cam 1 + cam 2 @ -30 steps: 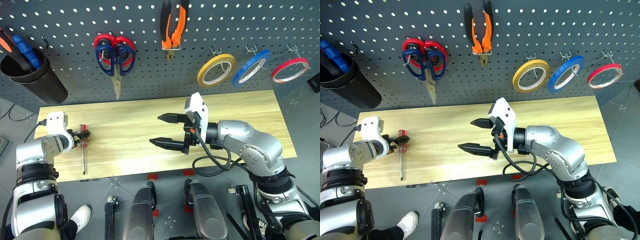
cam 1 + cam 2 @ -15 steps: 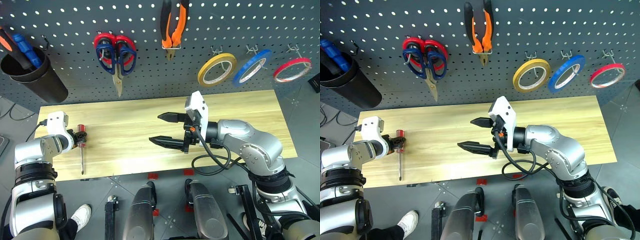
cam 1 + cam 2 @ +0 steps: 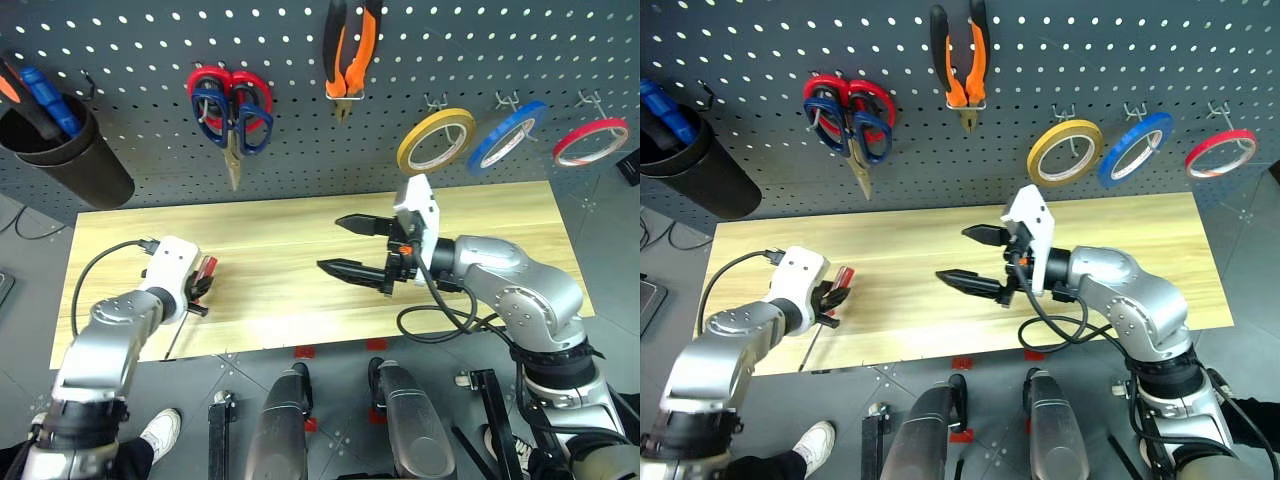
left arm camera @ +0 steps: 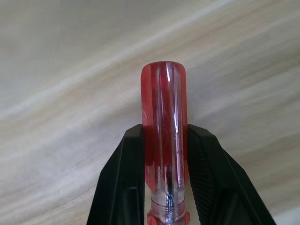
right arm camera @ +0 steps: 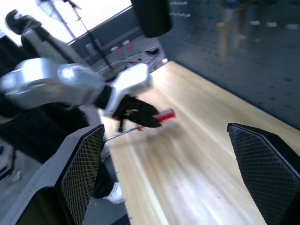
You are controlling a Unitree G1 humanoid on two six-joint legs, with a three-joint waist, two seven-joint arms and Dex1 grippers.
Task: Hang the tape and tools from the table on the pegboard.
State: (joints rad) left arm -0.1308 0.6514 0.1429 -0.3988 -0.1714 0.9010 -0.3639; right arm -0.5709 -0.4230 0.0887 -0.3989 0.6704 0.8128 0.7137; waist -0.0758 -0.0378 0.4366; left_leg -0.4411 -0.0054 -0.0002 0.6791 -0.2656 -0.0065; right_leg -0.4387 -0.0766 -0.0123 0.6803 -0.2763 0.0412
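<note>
My left gripper (image 3: 199, 284) is shut on the red handle of the small screwdriver (image 3: 207, 267) over the front left of the table (image 3: 270, 225). The shaft slants down toward the front edge. In the left wrist view both black fingers (image 4: 126, 178) clamp the screwdriver (image 4: 164, 112). My right gripper (image 3: 335, 245) hangs open and empty over the table's middle, pointing left. On the pegboard (image 3: 130, 40) hang the red tape (image 3: 590, 142), the orange-and-black pliers (image 3: 350, 50) and the dark-blue scissors (image 3: 248, 128).
Red-handled scissors (image 3: 205, 82) overlap the blue pair on one hook. A yellow roll (image 3: 434, 140) and a blue roll (image 3: 505, 135) hang left of the red tape. A black cup (image 3: 65, 150) with orange and blue screwdrivers hangs at the far left.
My left gripper closed on the screwdriver's handle and carried it to the right and back toward the table's front. My right gripper drifted slightly to the right, still open.
</note>
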